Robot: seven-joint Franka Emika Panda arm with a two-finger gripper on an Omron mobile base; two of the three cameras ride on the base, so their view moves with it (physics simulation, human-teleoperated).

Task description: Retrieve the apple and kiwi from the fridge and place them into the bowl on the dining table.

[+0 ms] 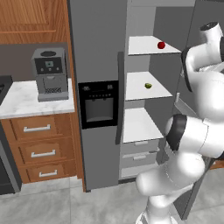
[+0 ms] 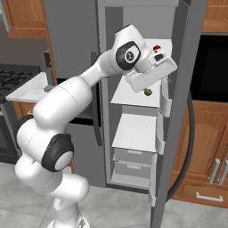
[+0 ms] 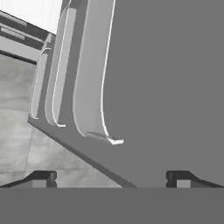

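My jaws [image 3: 111, 179] stand wide apart with nothing between them, looking down along the inside of the open fridge [image 1: 98, 52] door towards the floor. The apple [image 1: 161, 45] sits on the upper white shelf and the kiwi [image 1: 148, 85] on the shelf below, both well inside. I judge the step is working the fridge door: I should bring the hand to its inside, by the door bins.
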